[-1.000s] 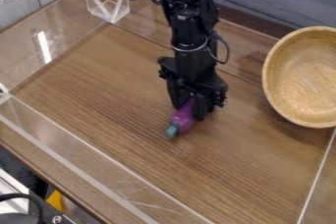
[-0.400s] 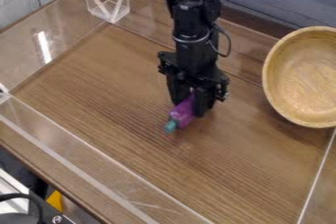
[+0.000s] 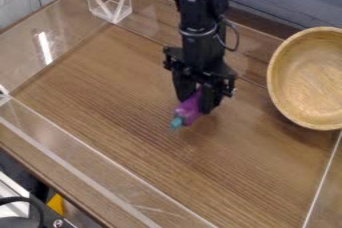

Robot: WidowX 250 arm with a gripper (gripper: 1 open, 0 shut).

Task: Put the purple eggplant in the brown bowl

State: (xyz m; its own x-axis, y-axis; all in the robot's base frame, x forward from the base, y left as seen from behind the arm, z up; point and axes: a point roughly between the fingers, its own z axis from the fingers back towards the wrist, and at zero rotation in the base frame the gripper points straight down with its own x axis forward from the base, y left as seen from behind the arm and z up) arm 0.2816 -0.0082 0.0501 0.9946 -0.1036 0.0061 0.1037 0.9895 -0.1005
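The purple eggplant (image 3: 189, 113) hangs tilted just above the wooden table, its teal stem cap pointing down and to the left. My gripper (image 3: 201, 99) comes straight down from above and is shut on the eggplant's upper end. The brown bowl (image 3: 310, 78) sits on the table to the right, a light tan wooden bowl with a thick rim, and nothing lies in the part of its hollow that shows. Its right side runs out of the picture. The black arm rises from the gripper toward the top of the view.
Clear plastic walls (image 3: 80, 177) border the table on the left and front. A small clear plastic stand (image 3: 110, 5) sits at the back left. Bare wood (image 3: 94, 82) stretches left of the gripper.
The gripper has risen a little and shifted slightly right toward the bowl, carrying the eggplant off the table surface.
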